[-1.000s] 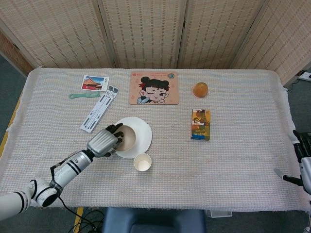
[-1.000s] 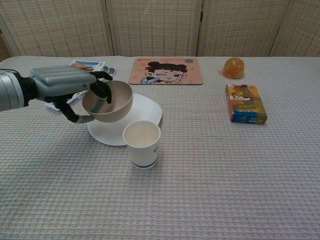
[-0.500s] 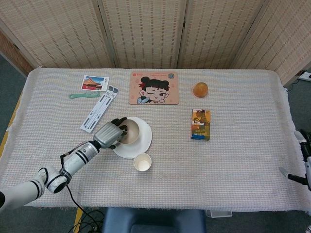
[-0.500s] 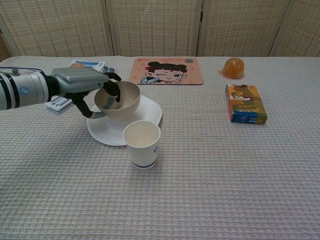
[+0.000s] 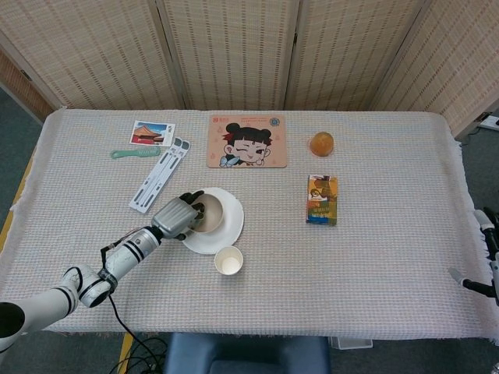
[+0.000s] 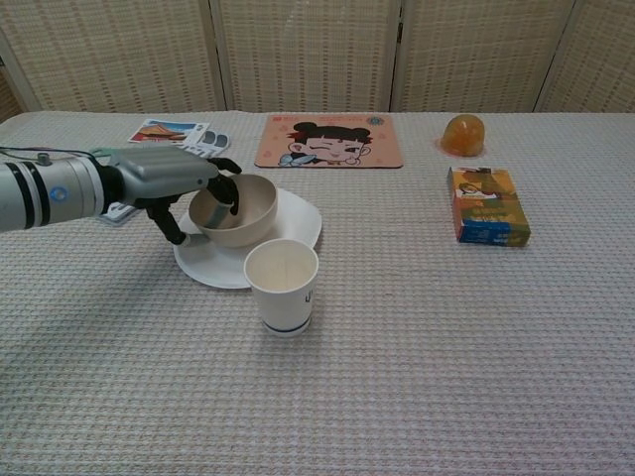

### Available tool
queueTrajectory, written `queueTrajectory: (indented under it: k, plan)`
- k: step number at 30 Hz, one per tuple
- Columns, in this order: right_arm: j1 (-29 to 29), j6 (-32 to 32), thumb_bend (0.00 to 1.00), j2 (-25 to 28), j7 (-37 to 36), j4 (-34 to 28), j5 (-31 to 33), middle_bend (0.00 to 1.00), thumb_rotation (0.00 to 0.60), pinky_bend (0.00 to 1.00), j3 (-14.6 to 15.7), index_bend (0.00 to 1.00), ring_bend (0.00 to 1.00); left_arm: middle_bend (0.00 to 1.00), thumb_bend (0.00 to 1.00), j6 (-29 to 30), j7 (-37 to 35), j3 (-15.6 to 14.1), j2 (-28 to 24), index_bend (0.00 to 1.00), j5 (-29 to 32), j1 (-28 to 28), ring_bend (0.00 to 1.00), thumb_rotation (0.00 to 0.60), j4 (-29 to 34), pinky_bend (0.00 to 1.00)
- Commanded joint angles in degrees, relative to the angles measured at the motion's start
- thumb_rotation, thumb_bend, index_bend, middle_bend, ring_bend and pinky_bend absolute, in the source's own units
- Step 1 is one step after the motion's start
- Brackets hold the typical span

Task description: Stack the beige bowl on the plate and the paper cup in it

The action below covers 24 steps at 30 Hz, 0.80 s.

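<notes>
While the cup [image 6: 282, 285] stands upright and empty nearest the chest camera, a white paper cup with a dark band near its base, the bowl [image 6: 235, 209] sits just behind it on the left part of the plate [image 6: 294, 230]. The bowl is beige, smooth and round, its inside bare. The plate is white and round, its near rim just behind the cup. The left hand [image 6: 171, 179] grasps the bowl's left rim, dark fingers [image 6: 228, 188] hooked inside, thumb outside. Of the right hand [image 5: 482, 253], only a part shows at the table's right edge in the head view; whether it is spread or clenched I cannot tell.

There is one cup, one bowl, one plate. Farther back lie one box [image 6: 485, 205], one white folded stand [image 5: 160, 174], one green comb [image 5: 135, 153], one postcard [image 5: 152, 132], one cartoon mat [image 6: 328, 140] and one orange round thing [image 6: 462, 134].

A second ago the bowl hung tilted above the plate's left edge; half a second ago it was lower and farther over the plate; now it touches the plate, still tilted a little to the left, the hand lower with it. The cup has not moved.
</notes>
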<state>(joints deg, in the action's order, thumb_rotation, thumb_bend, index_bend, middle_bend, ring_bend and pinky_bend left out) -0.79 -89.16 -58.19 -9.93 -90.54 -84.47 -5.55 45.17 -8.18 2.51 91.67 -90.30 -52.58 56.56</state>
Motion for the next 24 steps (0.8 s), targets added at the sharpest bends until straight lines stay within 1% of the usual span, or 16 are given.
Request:
queueTrajectory:
  k: [1, 5, 7, 10, 18, 24]
  plan:
    - [-0.01, 0.09, 0.11, -0.01, -0.07, 0.07, 0.12, 0.0, 0.6, 0.0, -0.06, 0.0, 0.0, 0.33, 0.46, 0.24, -0.86, -0.5, 0.49, 0.63, -0.15, -0.14, 0.06, 0.6, -0.92, 0.2]
    - [-0.05, 0.3, 0.11, 0.08, -0.31, 0.16, 0.1, 0.0, 0.6, 0.0, -0.08, 0.0, 0.0, 0.33, 0.45, 0.35, -1.21, -0.84, 0.57, 0.59, 0.0, -0.28, 0.06, 0.6, -1.34, 0.2]
    - [0.02, 0.15, 0.11, 0.08, -0.4, 0.21, 0.12, 0.0, 0.6, 0.0, -0.14, 0.0, 0.0, 0.33, 0.45, 0.25, -1.17, -0.9, 0.33, 0.55, 0.22, -0.33, 0.07, 0.6, -0.87, 0.2]
    - [0.18, -0.15, 0.11, 0.12, -0.59, 0.23, 0.21, 0.0, 0.6, 0.0, -0.25, 0.0, 0.0, 0.33, 0.45, 0.06, -0.25, -0.8, -0.33, 0.5, 0.86, -0.33, 0.07, 0.6, 0.51, 0.2]
    - [0.65, -1.18, 0.11, 0.28, -0.97, 0.02, -0.81, 0.0, 0.6, 0.0, -0.01, 0.0, 0.0, 0.33, 0.45, 0.5, 4.69, 0.19, -2.45, 0.48, 3.23, 0.18, 0.06, 0.6, 5.54, 0.2]
    - [0.94, -1.75, 0.11, 0.32, -1.3, 0.07, -1.02, 0.0, 0.6, 0.0, -0.05, 0.0, 0.0, 0.33, 0.45, 0.46, 8.08, 0.95, -3.9, 0.4, 5.15, 0.45, 0.06, 0.6, 9.01, 0.2]
